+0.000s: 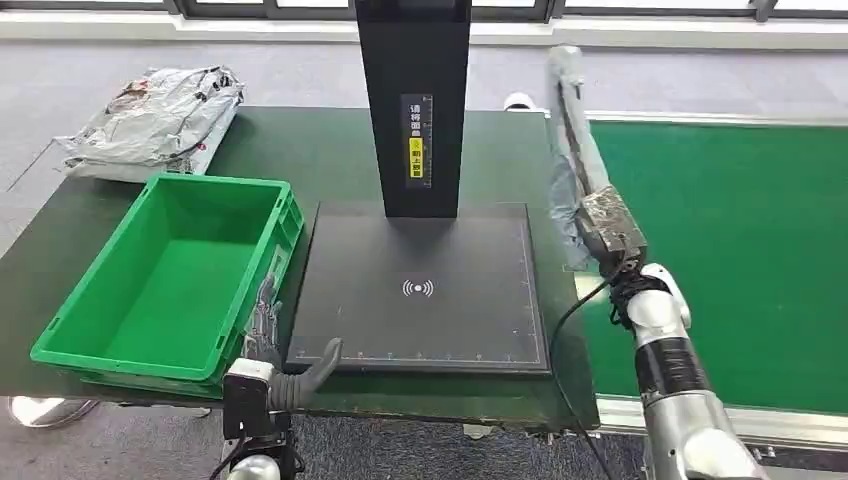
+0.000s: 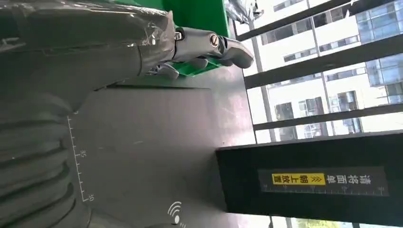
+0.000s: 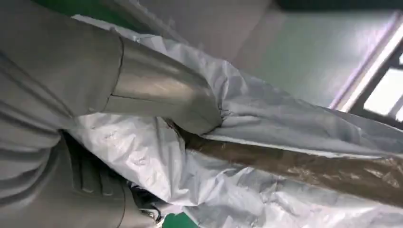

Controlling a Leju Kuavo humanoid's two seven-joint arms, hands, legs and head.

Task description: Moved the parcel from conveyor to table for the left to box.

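A grey plastic-wrapped parcel (image 1: pixel 572 130) is held on edge above the gap between the table and the green conveyor (image 1: pixel 740 250). My right hand (image 1: pixel 610 228) grips its lower end; in the right wrist view the thumb (image 3: pixel 157 92) presses into the crinkled wrap of the parcel (image 3: pixel 266 161). My left hand (image 1: pixel 290 372) lies at the table's front edge, next to the green box (image 1: pixel 170 275), its fingers (image 2: pixel 209 45) spread and holding nothing. The box is empty.
A black scanner pad (image 1: pixel 425 290) with a tall black post (image 1: pixel 415 110) takes up the table's middle. Several grey parcels (image 1: pixel 155 120) are piled at the table's far left corner. The dark green table (image 1: pixel 330 150) ends just in front of my left hand.
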